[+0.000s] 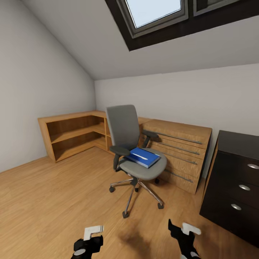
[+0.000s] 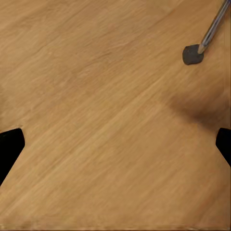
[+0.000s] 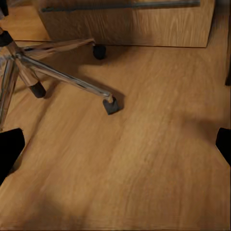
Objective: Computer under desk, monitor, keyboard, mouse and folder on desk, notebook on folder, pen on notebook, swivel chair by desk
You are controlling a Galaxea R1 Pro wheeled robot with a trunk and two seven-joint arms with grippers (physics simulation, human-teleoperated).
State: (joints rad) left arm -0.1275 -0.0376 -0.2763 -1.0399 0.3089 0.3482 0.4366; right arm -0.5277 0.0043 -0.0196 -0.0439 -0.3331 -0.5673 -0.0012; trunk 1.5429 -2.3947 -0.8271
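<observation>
The swivel chair (image 1: 133, 151) stands mid-room on the wood floor, its grey seat facing me. The blue folder (image 1: 144, 157) lies flat on the seat, and a thin whitish pen (image 1: 143, 157) rests on top of it. The black desk (image 1: 235, 180) shows its drawer pedestal with silver knobs at the right edge. My left gripper (image 1: 90, 239) (image 2: 115, 144) hangs open over bare floor, near a chair castor (image 2: 192, 54). My right gripper (image 1: 183, 233) (image 3: 115, 144) is open too, above the floor just short of the chair's chrome base (image 3: 48, 72). Computer, monitor, keyboard, mouse and notebook are out of view.
A light wooden dresser (image 1: 180, 154) (image 3: 125, 24) with bar handles stands behind the chair against the far wall. A low open wooden shelf (image 1: 72, 133) fills the back left corner. A sloped ceiling with a skylight (image 1: 154, 10) is overhead. Open floor lies between me and the chair.
</observation>
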